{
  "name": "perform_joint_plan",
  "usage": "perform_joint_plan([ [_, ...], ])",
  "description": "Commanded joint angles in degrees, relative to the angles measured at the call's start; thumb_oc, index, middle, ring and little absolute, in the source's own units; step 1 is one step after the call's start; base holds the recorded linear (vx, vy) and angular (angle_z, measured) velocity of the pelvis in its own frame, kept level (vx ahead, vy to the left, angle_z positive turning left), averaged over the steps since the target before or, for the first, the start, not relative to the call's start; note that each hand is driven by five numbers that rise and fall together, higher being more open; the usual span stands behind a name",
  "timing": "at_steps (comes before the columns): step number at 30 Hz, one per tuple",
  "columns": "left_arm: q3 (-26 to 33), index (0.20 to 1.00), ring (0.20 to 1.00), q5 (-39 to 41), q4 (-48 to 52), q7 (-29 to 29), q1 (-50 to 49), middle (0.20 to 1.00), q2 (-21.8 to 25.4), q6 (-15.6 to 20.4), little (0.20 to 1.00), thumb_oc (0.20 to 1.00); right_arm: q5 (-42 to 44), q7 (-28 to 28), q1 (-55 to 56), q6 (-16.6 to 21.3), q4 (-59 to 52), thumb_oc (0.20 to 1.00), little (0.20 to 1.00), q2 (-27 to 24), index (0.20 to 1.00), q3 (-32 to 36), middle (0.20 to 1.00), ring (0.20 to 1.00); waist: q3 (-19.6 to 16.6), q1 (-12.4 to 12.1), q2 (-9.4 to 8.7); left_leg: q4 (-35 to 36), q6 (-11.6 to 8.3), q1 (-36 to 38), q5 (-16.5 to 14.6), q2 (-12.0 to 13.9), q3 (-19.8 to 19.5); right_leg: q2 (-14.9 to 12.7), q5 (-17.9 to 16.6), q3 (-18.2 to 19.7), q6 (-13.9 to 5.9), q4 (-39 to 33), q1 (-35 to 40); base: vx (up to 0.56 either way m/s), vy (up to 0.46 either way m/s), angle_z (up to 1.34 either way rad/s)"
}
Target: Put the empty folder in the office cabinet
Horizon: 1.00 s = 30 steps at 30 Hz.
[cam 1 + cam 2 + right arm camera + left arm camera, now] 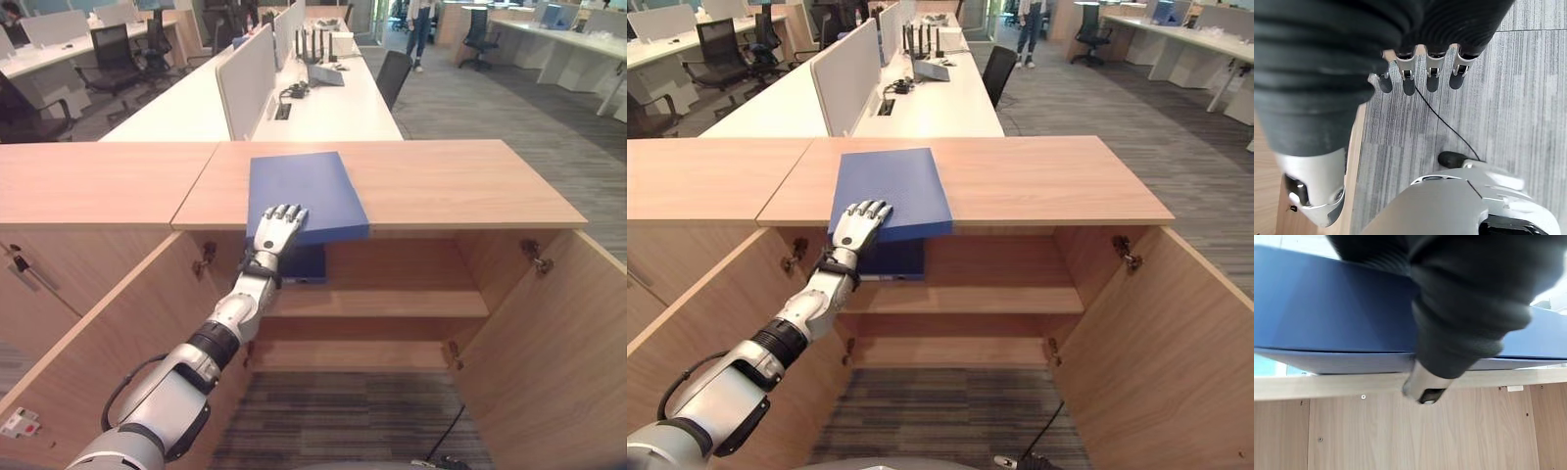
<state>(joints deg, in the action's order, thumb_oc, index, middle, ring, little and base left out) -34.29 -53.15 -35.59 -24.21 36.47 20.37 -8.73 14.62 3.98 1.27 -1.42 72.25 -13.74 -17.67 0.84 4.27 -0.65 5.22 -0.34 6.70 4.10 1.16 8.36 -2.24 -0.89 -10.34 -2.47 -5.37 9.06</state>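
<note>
The blue folder [306, 193] is lying flat on the cabinet top [441, 181], with its near edge jutting out past the front lip over the open compartment. The left hand [276, 227] is being laid on the folder's near left corner, fingers stretched out on the upper face. In the left wrist view the thumb [1425, 387] is seen below the folder's [1327, 308] edge, so the corner appears to be pinched between fingers and thumb, though the fingers themselves are being hidden there by the dark cover.

A second dark blue item [306, 262] is lying flat on the upper shelf [392, 302] just under the overhanging folder; most of it is being covered by the folder and the wrist, so what it is cannot be told. Both cabinet doors [563, 343] are standing open and are being cut off by the lower frame edge.

The right hand [1420, 73] is hanging over grey carpet [1498, 98] beside a wooden panel, its fingers relaxed and holding nothing.

Behind the cabinet, white desks [323, 108] with dividers and black chairs [113, 54] are being shown, and a person's legs [419, 34] are visible at the far end, the upper body being cut off.
</note>
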Motion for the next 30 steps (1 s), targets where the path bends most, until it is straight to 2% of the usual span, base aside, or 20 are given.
perform_joint_plan([
  [1,-0.5,0.2,0.2,1.4,-4.1,1.1,7.1,0.2,0.7,0.6,0.2,0.2,0.5,0.9,-2.4,1.6,3.2,1.0,1.0,0.7,1.0,-1.2,1.0,1.0,1.5,0.1,-2.44,-0.2,-0.06,2.3,-7.7,-0.7,-1.9,-2.4,0.8,-0.1,-3.99,0.4,0.5,0.0,0.0,0.0],
  [3,0.2,0.2,0.2,1.6,-0.4,1.3,5.8,0.2,1.5,1.3,0.2,0.2,0.6,1.0,-2.4,1.5,3.1,1.0,1.0,0.9,1.0,-1.1,1.0,1.0,1.6,-0.1,-2.55,-0.2,-0.04,2.3,-7.7,-0.7,-2.0,-2.3,0.8,-0.1,-3.98,0.4,0.5,0.0,0.0,0.0],
  [7,3.4,0.2,0.2,4.5,11.5,2.1,1.9,0.2,3.5,5.1,0.2,0.2,0.6,1.0,-2.2,1.4,3.0,1.0,1.0,0.9,1.0,0.0,1.0,1.0,1.8,-0.7,-2.72,-0.2,-0.07,2.3,-7.7,-0.7,-2.4,-2.3,1.0,-0.3,-3.85,0.4,0.9,0.0,0.0,0.0],
  [8,4.3,0.2,0.2,6.8,18.0,3.5,-0.2,0.2,4.5,7.9,0.2,0.2,0.5,1.0,-2.5,1.4,2.9,1.0,1.0,0.9,1.0,0.4,1.0,1.0,1.9,-1.0,-2.75,-0.2,-0.05,2.2,-7.7,-0.7,-2.6,-2.3,1.0,-0.4,-3.85,0.4,0.8,0.0,-0.007,0.04],
  [9,4.7,0.2,0.2,8.1,21.3,4.4,-1.4,0.2,5.1,9.2,0.2,0.2,0.4,0.9,-2.5,1.4,2.9,1.0,1.0,0.9,1.0,0.6,1.0,1.0,1.9,-1.1,-2.79,-0.2,-0.05,2.1,-7.6,-0.7,-2.7,-2.4,0.9,-0.4,-3.84,0.4,0.7,0.0,0.0,0.0],
  [12,6.4,0.2,0.2,16.8,32.2,8.3,-6.8,0.2,6.1,14.2,0.2,0.2,0.3,0.9,-2.5,1.4,3.0,1.0,1.0,1.0,1.0,1.8,1.0,1.0,2.5,-1.7,-2.87,-0.2,0.03,1.6,-6.9,-0.8,-2.9,-2.4,0.3,-0.8,-3.69,0.4,0.4,0.01,-0.002,0.02],
  [15,8.3,0.2,0.2,35.8,43.8,18.3,-15.4,0.2,6.2,18.3,0.2,0.2,0.3,0.3,-2.1,1.1,3.0,1.0,1.0,0.7,1.0,3.5,1.0,1.0,2.9,-2.1,-2.76,-0.2,0.1,1.5,-6.7,-0.9,-3.1,-2.5,0.1,-0.9,-3.72,0.4,0.2,-0.01,0.004,0.07],
  [16,8.8,0.2,0.2,44.9,46.4,22.9,-19.3,0.2,6.2,18.4,0.2,0.2,-0.2,-0.5,-1.7,1.1,3.0,1.0,1.0,0.5,1.0,3.9,1.0,1.0,3.0,-2.3,-2.62,-0.2,0.1,1.4,-6.7,-0.8,-3.1,-2.5,0.0,-0.9,-3.74,0.4,0.1,0.0,0.0,0.0],
  [17,10.0,0.2,0.2,52.9,48.5,25.1,-22.2,0.2,6.6,18.4,0.2,0.2,-0.5,-1.2,-1.3,1.0,2.9,1.0,1.0,0.2,1.0,4.4,1.0,1.0,3.1,-2.4,-2.41,-0.2,0.04,1.6,-7.1,-0.8,-3.1,-2.5,0.2,-0.9,-3.86,0.4,0.2,0.0,0.0,0.0],
  [18,10.3,0.2,0.2,53.3,49.1,25.4,-22.7,0.2,6.9,18.1,0.2,0.2,-0.5,-1.2,-1.1,0.9,2.8,1.0,1.0,0.2,1.0,4.3,1.0,1.0,3.0,-2.2,-2.4,-0.2,0.03,1.7,-7.2,-0.7,-3.1,-2.5,0.3,-0.9,-3.87,0.4,0.3,0.0,0.0,0.0],
  [19,12.6,0.2,0.2,65.9,53.4,28.2,-26.8,0.2,8.3,17.6,0.2,0.2,-1.3,-2.5,-0.8,0.7,3.2,1.0,1.0,0.4,1.0,4.6,1.0,1.0,3.3,-2.6,-2.18,-0.2,0.03,1.6,-7.1,-0.7,-3.1,-2.5,0.1,-1.0,-3.87,0.4,0.2,0.0,0.008,0.04],
  [21,14.8,0.2,0.2,77.7,58.6,30.8,-29.9,0.2,10.1,17.0,0.2,0.2,-1.9,-4.3,-1.1,0.3,4.3,1.0,1.0,0.9,1.0,4.5,1.0,1.0,3.4,-3.2,-2.06,-0.2,-0.01,1.5,-7.1,-0.7,-3.4,-2.5,0.0,-1.2,-3.8,0.4,0.2,0.0,0.0,0.02],
  [22,15.0,0.2,0.2,77.8,58.8,30.8,-30.0,0.2,10.2,16.9,0.2,0.2,-1.9,-4.3,-1.1,0.3,4.4,1.0,1.0,0.9,1.0,4.5,1.0,1.0,3.4,-3.2,-2.1,-0.2,-0.02,1.5,-7.1,-0.7,-3.4,-2.5,0.0,-1.2,-3.8,0.4,0.2,0.0,0.0,0.0],
  [26,15.8,0.2,0.2,86.6,62.9,32.1,-31.2,0.2,11.3,16.0,0.2,0.2,-2.6,-5.3,-1.7,0.2,5.0,1.0,1.0,1.5,1.0,3.9,1.0,1.0,3.6,-3.8,-2.01,-0.2,-0.11,1.4,-7.0,-0.8,-3.8,-2.4,0.1,-1.6,-3.79,0.4,0.4,0.0,0.001,0.03],
  [30,15.8,0.2,0.2,89.5,64.6,31.2,-31.3,0.2,11.0,15.9,0.2,0.2,-3.0,-5.3,-2.3,0.3,4.9,1.0,1.0,2.0,1.0,2.9,1.0,1.0,3.6,-4.2,-2.01,-0.2,-0.06,1.4,-7.0,-0.9,-4.3,-2.4,0.3,-1.8,-3.75,0.4,0.5,0.0,0.003,0.04],
])
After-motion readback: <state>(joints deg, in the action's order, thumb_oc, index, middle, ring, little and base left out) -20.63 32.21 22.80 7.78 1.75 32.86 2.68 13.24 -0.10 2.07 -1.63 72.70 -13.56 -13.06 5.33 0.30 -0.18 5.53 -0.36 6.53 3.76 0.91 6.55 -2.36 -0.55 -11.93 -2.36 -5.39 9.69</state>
